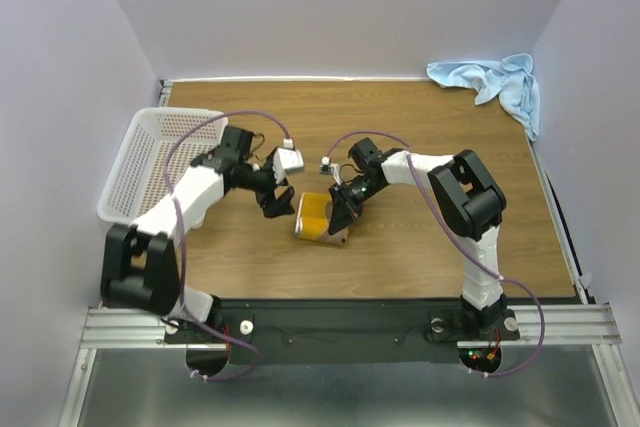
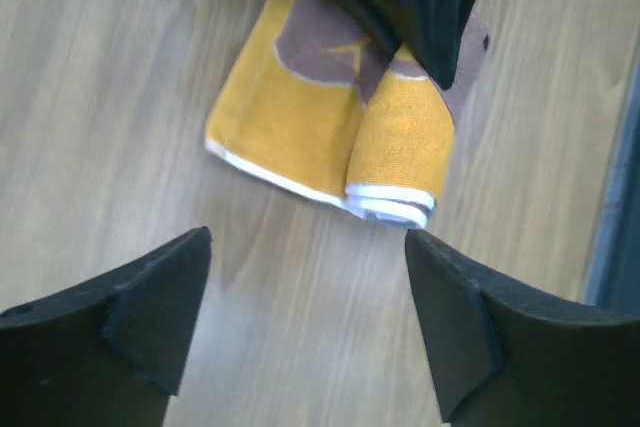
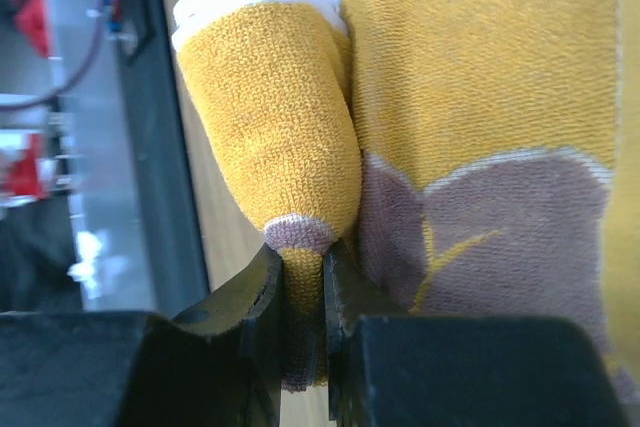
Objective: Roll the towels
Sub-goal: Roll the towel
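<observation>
The right gripper (image 3: 300,269) was clamped on one end of the roll (image 3: 270,117), its jaws nearly together with a fold of cloth pinched between them. The roll was the wound-up part of the yellow towel (image 3: 480,97), which lay on the table (image 1: 250,267) near its middle, between the two arms. The roll sat on the side of the towel towards the arm bases. Its long axis ran roughly along the near table edge, from the right gripper across to the left arm's side. The flat part not yet rolled lay touching the roll on its far side, so I judged that the winding had to go on away from the bases, over that flat part.

The left gripper (image 2: 308,247) was spread wide with nothing in it, hovering above bare wood just beside the towel. It faced the free end of the roll, where the white hem showed as a spiral. That made it the nearer hand for the loose end, and nothing stood between the two.

The blue towel (image 1: 495,82) lay crumpled in the far right corner, well apart from both arms and not rolled; the right arm was on its side. The basket (image 1: 125,182) stood at the left edge beside the left arm, off the path of the rolling
</observation>
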`<control>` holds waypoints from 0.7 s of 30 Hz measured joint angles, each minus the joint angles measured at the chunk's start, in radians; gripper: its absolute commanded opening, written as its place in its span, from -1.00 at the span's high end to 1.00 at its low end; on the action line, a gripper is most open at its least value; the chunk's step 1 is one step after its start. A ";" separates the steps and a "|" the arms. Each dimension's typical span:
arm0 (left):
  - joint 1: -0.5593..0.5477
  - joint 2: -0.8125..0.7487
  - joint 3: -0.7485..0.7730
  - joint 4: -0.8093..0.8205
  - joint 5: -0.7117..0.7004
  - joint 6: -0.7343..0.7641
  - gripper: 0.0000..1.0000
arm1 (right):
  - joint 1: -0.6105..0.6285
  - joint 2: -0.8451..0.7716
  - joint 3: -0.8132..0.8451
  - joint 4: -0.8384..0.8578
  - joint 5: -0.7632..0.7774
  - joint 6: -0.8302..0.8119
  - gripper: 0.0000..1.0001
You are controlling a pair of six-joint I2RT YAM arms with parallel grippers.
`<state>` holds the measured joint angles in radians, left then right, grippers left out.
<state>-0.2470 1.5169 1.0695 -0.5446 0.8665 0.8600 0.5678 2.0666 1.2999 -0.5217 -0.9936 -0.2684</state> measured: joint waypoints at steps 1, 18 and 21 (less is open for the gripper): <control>-0.031 -0.061 -0.053 0.050 -0.036 0.000 -0.89 | 0.000 0.017 0.016 -0.023 -0.014 0.003 0.99; -0.548 -0.173 -0.388 0.480 -0.549 0.140 -0.82 | -0.013 0.174 0.148 -0.231 -0.132 0.049 0.80; -0.556 -0.103 -0.383 0.496 -0.582 0.147 -0.70 | -0.019 0.181 0.156 -0.244 -0.136 0.050 0.74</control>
<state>-0.8028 1.4143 0.6868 -0.0483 0.2844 1.0073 0.5488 2.2475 1.4559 -0.7654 -1.1297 -0.2188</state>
